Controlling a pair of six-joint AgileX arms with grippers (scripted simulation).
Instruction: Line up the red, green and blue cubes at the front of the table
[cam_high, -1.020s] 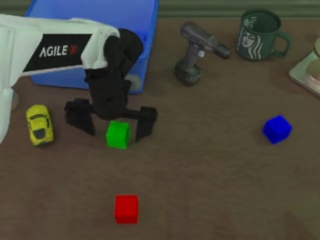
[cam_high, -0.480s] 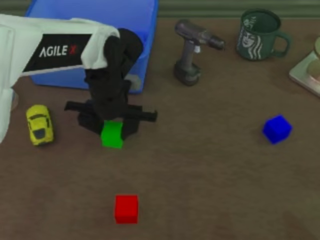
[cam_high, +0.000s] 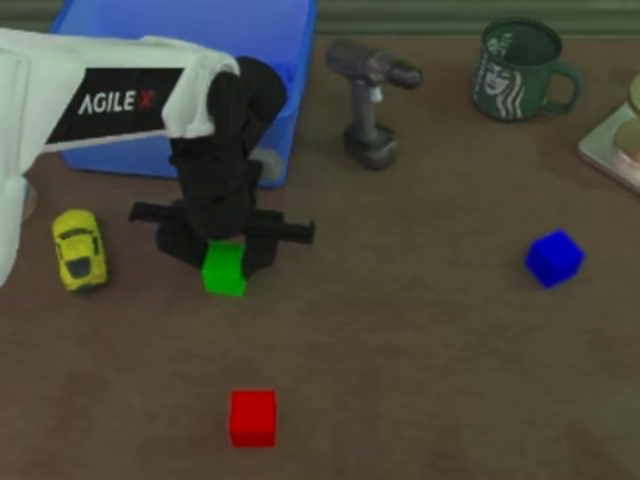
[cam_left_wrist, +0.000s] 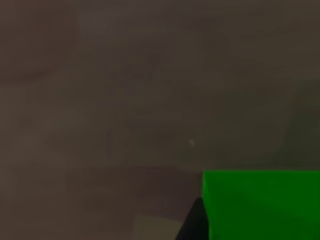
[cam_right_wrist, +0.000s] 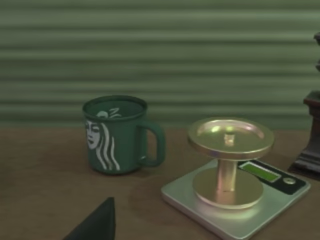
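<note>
My left gripper (cam_high: 222, 255) is shut on the green cube (cam_high: 223, 268), left of the table's middle. In the left wrist view the green cube (cam_left_wrist: 260, 205) fills a corner, with a dark finger edge against it. The red cube (cam_high: 252, 417) sits alone near the front edge, straight in front of the green one. The blue cube (cam_high: 554, 258) lies far to the right. The right arm is out of the top view. The right wrist view shows only one dark fingertip (cam_right_wrist: 100, 222).
A large blue bin (cam_high: 290, 90) stands at the back left, behind my left arm. A yellow toy car (cam_high: 80, 250) lies at the left. A drill (cam_high: 368, 100), a green mug (cam_high: 520, 70) and a scale (cam_high: 615, 140) line the back and right.
My left gripper's fingers closed onto the green cube, which shifted slightly left. The drill at the back turned and moved a little left.
</note>
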